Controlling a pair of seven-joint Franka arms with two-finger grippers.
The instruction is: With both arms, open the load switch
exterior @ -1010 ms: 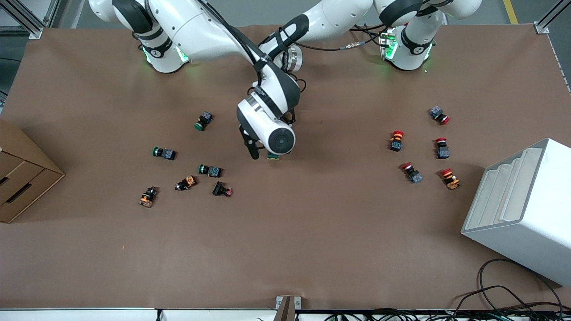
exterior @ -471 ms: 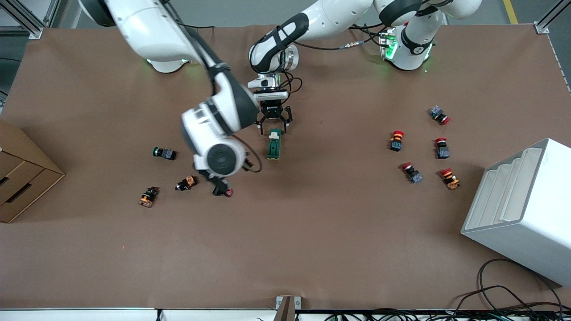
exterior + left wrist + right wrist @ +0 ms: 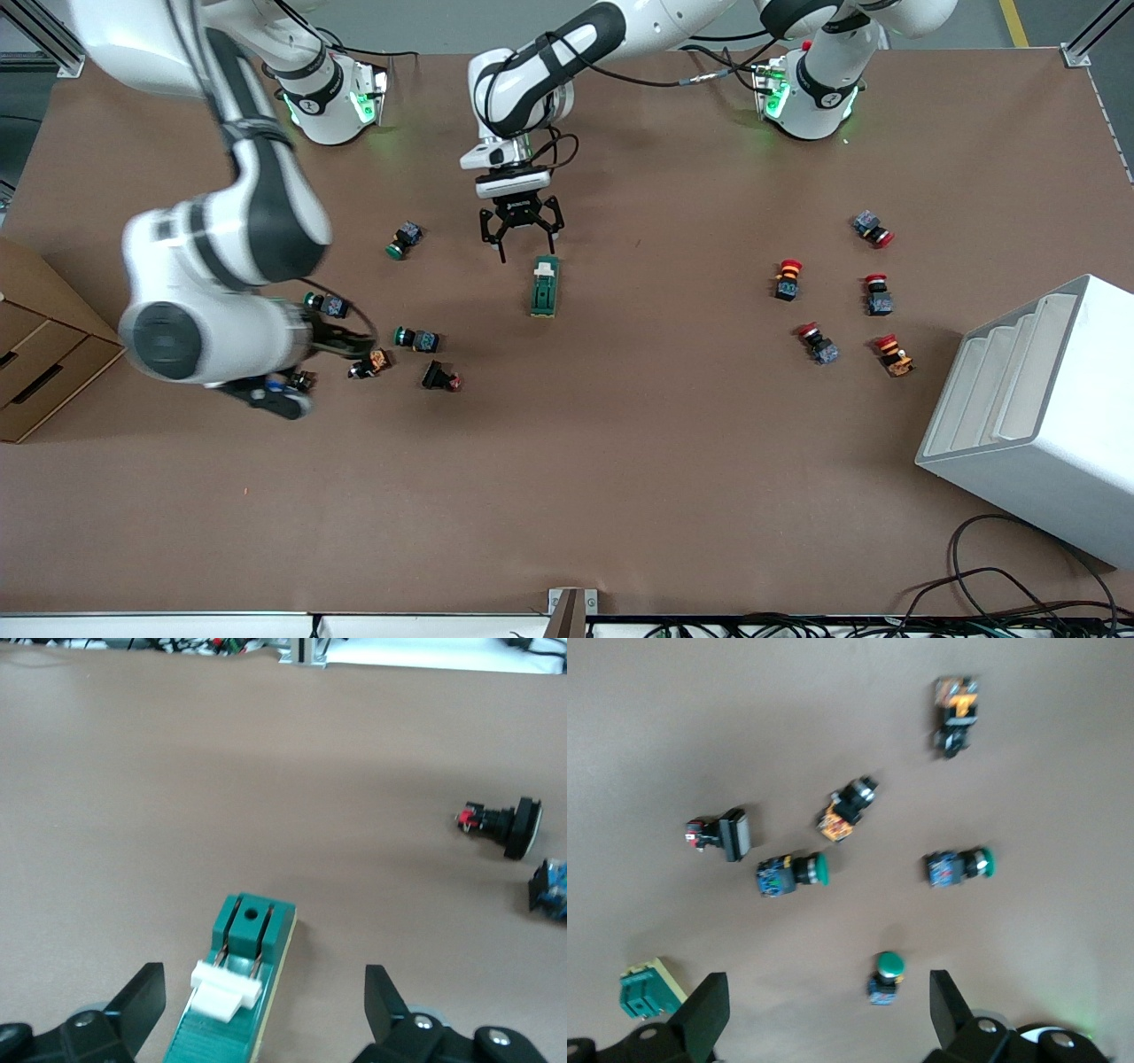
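Observation:
The load switch [image 3: 544, 285] is a dark-green block lying flat mid-table, and its white tab [image 3: 226, 990] is at the end toward the robot bases. My left gripper [image 3: 520, 232] is open over the bare table just off that tab end, touching nothing. In the left wrist view the switch [image 3: 237, 1010] lies between the spread fingers [image 3: 142, 1001]. My right gripper [image 3: 270, 397] is open and empty, up over the push buttons toward the right arm's end. The right wrist view shows the switch [image 3: 648, 989] at its edge, apart from the right gripper [image 3: 824, 1019].
Green and orange push buttons [image 3: 416, 338] lie scattered toward the right arm's end, and red ones [image 3: 787, 279] toward the left arm's end. A cardboard drawer box [image 3: 40, 354] stands at the right arm's table edge. A white rack [image 3: 1036, 399] stands at the left arm's.
The right arm swung off the load switch toward its own end of the table. The left gripper rose from the tab end. The switch stayed put.

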